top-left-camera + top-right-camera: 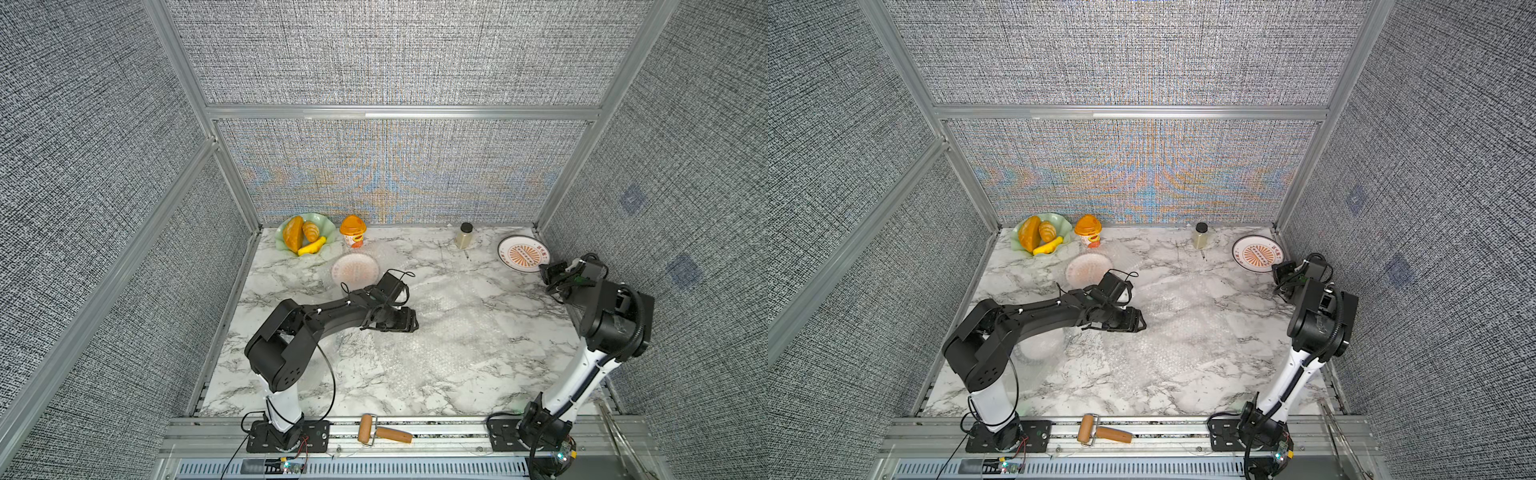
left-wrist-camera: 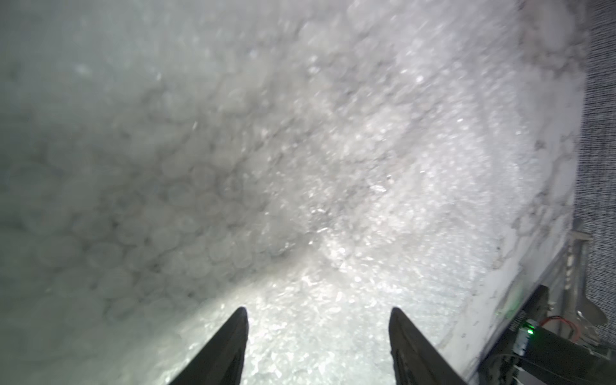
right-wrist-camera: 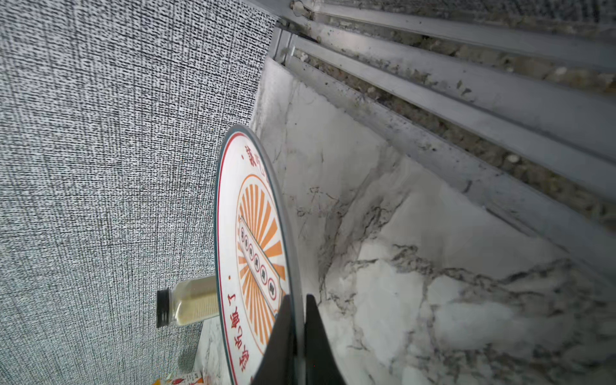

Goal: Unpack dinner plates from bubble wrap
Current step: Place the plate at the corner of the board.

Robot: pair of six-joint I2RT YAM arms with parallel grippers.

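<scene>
Right gripper [image 1: 547, 272] in both top views pinches the near rim of the sunburst plate [image 1: 524, 253] in the far right corner; my left wrist view shows my left gripper [image 2: 318, 311] spread over bubble wrap [image 2: 333, 166]; my right wrist view suggests I should hold that plate level and lower it gently.

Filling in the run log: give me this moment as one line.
left tool: open, above wrap | right tool: shut on sunburst plate rim | wrapped plate: not gripped
</scene>
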